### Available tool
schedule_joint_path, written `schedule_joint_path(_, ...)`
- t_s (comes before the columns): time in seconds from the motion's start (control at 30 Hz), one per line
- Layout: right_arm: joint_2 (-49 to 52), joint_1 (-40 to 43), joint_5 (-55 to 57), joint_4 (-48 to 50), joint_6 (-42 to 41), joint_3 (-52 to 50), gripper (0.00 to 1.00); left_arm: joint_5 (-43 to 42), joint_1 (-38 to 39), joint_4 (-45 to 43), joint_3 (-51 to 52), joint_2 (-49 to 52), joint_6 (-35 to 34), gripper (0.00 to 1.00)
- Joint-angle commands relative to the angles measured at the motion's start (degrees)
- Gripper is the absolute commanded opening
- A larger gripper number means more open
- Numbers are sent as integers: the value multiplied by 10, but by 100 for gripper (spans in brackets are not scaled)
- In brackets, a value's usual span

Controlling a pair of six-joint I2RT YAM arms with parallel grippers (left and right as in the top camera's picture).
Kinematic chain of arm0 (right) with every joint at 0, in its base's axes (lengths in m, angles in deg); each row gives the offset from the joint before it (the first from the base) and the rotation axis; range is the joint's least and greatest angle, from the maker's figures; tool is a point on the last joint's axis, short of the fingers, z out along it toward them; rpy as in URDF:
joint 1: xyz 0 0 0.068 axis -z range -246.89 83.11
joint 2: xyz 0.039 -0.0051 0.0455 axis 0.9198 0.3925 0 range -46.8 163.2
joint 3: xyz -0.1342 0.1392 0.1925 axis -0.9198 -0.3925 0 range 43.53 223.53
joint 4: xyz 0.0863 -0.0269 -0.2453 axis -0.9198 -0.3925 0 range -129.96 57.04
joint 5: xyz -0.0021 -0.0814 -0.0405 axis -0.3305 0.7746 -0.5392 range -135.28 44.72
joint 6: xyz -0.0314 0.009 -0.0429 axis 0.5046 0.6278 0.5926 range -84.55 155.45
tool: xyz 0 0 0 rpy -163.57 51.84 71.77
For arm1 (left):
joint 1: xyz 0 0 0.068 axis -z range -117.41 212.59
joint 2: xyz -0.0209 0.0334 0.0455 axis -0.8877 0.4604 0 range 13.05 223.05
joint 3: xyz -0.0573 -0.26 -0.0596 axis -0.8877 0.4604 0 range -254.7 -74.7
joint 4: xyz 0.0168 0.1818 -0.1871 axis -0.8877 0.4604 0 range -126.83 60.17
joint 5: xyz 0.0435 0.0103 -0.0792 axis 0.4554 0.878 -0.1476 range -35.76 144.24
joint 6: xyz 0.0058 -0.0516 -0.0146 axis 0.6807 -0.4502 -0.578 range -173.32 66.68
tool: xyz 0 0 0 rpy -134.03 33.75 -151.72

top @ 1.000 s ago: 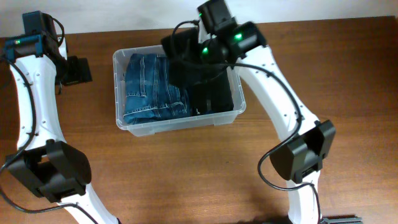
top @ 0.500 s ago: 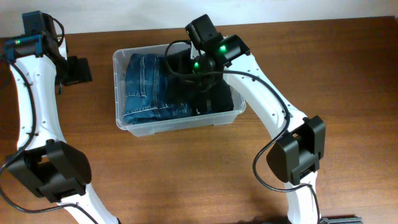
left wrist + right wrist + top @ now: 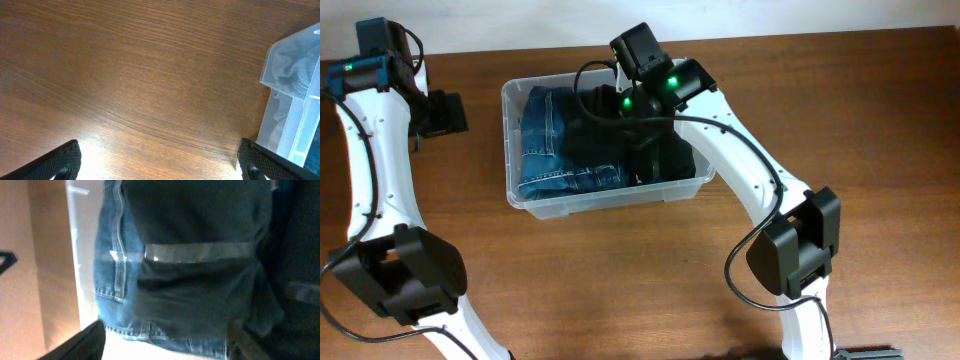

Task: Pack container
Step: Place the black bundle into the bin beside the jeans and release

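The container, a clear plastic tub, stands at the table's back middle. Folded blue jeans fill its left side, and a dark garment covers the middle and right. My right gripper hovers over the tub's middle. In the right wrist view it is open, its fingers wide apart over the jeans and the dark garment, holding nothing. My left gripper stays left of the tub, open above bare wood, with the tub's corner at its right.
Brown wooden table all round the tub. The right arm's base stands at the front right and the left arm's base at the front left. A pale wall runs along the table's far edge.
My right gripper moved left and down over the tub carrying the dark garment, then opened and let it go onto the jeans. The left arm has not moved.
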Motion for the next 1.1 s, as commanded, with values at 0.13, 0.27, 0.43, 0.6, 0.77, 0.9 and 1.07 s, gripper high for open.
schedule_joint_path(0.13, 5, 28, 57, -18, 130, 1, 69, 4, -1, -1, 1, -7, -2, 99)
schedule_joint_path(0.27, 5, 39, 59, 6, 186, 1, 36, 4, -1, -1, 1, -7, -2, 99)
schedule_joint_path(0.43, 19, 26, 63, 67, 190, 1, 11, 4, -1, -1, 1, -7, -2, 99)
schedule_joint_path(0.6, 67, -4, 63, 94, 189, 1, 11, 4, -1, -1, 1, -7, -2, 100)
schedule_joint_path(0.77, 117, -23, 63, 107, 190, 1, 13, 4, -1, -1, 1, -7, -2, 99)
schedule_joint_path(0.9, 108, -11, 62, 98, 201, 12, 13, 4, -1, -1, 1, -7, -2, 99)
schedule_joint_path(1.07, 60, 19, 58, 31, 214, 76, 29, 4, -1, -1, 1, -7, -2, 100)
